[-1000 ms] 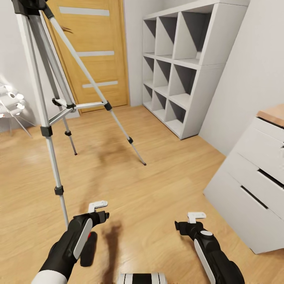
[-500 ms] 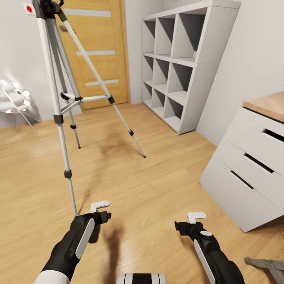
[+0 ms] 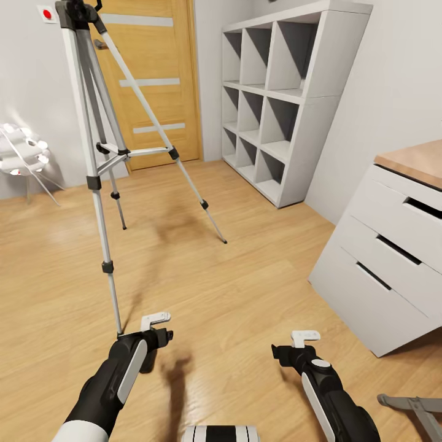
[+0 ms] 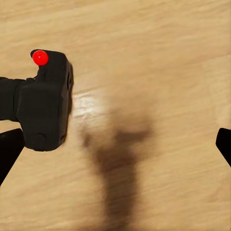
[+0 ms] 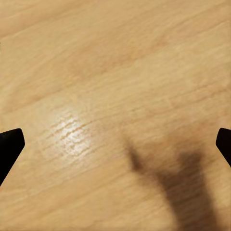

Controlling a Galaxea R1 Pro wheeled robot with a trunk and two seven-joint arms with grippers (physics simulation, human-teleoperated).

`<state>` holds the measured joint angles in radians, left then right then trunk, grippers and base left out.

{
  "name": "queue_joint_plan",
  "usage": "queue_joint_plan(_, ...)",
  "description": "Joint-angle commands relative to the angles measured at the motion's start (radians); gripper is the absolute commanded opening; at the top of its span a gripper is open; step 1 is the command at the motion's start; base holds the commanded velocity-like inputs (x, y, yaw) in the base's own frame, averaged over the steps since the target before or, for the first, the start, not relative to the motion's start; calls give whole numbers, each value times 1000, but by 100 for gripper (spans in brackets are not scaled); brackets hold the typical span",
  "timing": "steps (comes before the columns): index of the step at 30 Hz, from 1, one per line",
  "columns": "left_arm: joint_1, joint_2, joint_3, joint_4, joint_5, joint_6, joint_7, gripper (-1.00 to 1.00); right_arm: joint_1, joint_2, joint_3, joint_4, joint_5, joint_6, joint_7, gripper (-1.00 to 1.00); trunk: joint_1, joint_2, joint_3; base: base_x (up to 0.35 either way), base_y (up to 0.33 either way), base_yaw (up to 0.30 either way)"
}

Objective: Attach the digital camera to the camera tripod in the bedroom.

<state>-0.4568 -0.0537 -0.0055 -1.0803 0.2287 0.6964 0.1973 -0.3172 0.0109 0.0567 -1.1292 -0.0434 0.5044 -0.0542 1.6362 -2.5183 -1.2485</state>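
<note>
The digital camera (image 4: 43,101), a small black body with a red button (image 4: 40,57), lies on the wood floor. In the left wrist view it sits beside one fingertip (image 4: 9,149), off the middle of my open left gripper (image 4: 115,149). From the head view the camera (image 3: 146,365) is a dark shape mostly hidden under my left gripper (image 3: 153,337). The camera tripod (image 3: 98,153) stands at the left on silver legs, its black head (image 3: 77,11) bare, one foot close to my left gripper. My right gripper (image 3: 301,353) hangs open over bare floor (image 5: 115,144).
A white drawer unit with a wood top (image 3: 393,245) stands at the right, and a white cube shelf (image 3: 288,104) at the back. The wooden door (image 3: 153,80) is behind the tripod. A white globe lamp (image 3: 21,153) stands at far left. A grey leg (image 3: 411,406) lies low right.
The head view has shifted, so tripod, shelf and drawers sit differently in the picture. The camera, seen beside my left forearm a second ago, now lies under the left gripper. Both arms keep their pose.
</note>
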Motion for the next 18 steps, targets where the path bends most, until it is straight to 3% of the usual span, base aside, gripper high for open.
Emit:
queue_joint_plan(1,0,0,-1,-1,11,3,8,100,0,0,2,-1,-5,5,-6,100,0,0,-1,-4,0,0)
queue_joint_plan(18,0,0,-1,-1,10,2,8,100,0,0,1,0,-5,-1,-6,100,0,0,-1,-1,0,0)
